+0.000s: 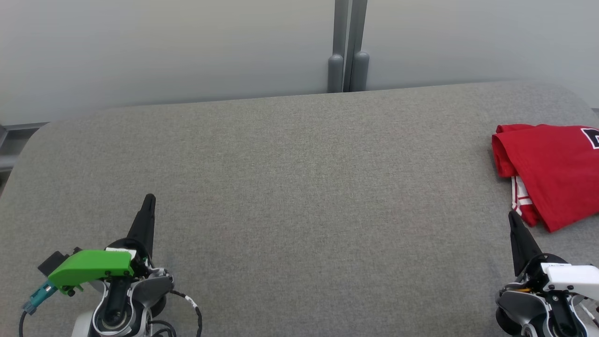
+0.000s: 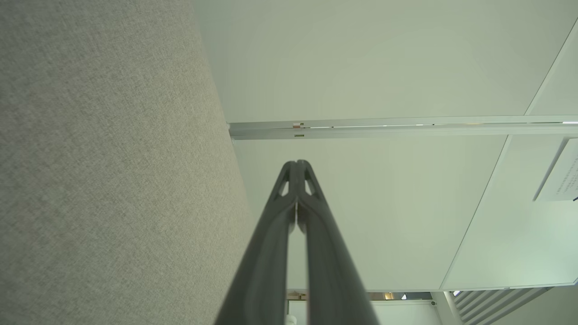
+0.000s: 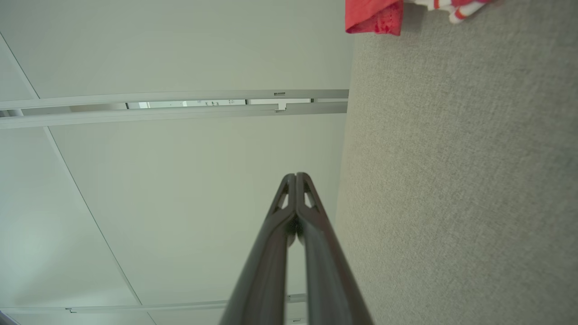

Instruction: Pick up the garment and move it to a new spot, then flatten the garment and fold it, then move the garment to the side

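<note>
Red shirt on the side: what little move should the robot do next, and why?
Probably open the right gripper and ease it toward the near edge of the red shirt. It is shut and empty, just short of the shirt, which lies at the right side of the grey table; the left gripper is far off.

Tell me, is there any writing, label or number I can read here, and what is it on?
Nothing can be read clearly.
On the red garment: a black-and-white printed mark, cut off by the picture's edge, unreadable.
On the wall in the left wrist view: a paper sign with lines of print, too small to read.
Behind the right claw: a white sticker, print too tiny to read.
</note>
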Robot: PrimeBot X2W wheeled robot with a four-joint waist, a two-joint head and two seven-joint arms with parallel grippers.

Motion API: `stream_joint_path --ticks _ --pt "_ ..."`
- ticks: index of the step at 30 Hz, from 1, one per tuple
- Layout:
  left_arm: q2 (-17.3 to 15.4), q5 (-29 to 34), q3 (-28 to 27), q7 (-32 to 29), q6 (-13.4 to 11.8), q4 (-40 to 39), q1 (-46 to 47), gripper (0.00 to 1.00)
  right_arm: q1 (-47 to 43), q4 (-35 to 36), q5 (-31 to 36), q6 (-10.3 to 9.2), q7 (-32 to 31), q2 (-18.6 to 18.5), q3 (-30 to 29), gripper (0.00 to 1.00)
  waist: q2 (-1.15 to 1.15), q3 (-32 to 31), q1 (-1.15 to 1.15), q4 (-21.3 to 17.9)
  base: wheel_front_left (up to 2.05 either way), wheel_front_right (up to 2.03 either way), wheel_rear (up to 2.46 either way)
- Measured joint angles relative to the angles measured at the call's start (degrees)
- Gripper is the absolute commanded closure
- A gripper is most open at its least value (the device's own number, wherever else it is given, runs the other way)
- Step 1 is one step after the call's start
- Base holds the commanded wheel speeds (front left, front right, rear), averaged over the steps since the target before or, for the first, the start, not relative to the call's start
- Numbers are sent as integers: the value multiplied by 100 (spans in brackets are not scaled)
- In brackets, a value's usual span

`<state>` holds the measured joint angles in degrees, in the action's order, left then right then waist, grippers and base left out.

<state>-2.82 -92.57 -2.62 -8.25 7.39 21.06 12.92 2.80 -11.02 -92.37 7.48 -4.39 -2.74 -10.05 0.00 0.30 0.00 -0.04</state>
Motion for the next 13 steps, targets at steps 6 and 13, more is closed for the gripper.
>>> stream_joint_path --ticks 6,13 --pt "0 0 0 0 0 0 0 100 0 0 0 0 0 0 0 100 0 0 0 0 0 0 0" --pt "0 0 0 0 0 0 0 100 0 0 -1 0 0 0 0 100 0 0 0 0 0 0 0"
